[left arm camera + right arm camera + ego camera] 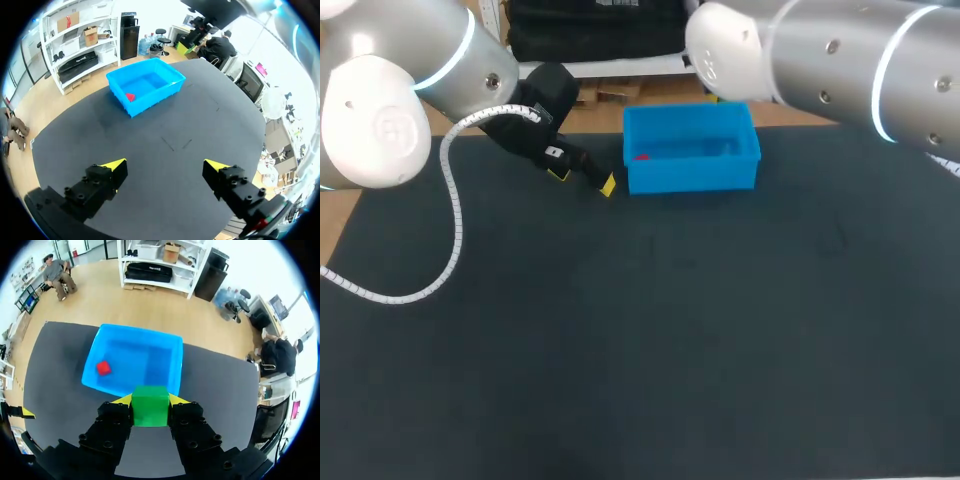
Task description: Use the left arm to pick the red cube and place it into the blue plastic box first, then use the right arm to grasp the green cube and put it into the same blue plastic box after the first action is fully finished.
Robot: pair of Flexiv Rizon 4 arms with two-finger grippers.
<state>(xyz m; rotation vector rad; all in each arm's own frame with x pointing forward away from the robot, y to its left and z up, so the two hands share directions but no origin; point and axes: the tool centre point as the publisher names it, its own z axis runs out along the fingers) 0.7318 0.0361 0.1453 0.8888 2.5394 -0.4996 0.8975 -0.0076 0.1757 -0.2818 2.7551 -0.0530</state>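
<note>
Over on the left, the left gripper point(165, 167) hangs above the dark table point(640, 330) with its jaws spread wide and nothing between them. The blue box point(150, 102) sits out ahead of its yellow tips. The red cube point(130, 97) lies inside that box, near one wall. To the right, the right gripper point(150, 400) has its jaws pinching the green cube point(150, 407) from both sides, and the box's near wall lies just ahead of the fingertips.

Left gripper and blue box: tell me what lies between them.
Nothing but bare black table: in the left wrist view the stretch from the open left gripper to the blue box holds no object.
</note>
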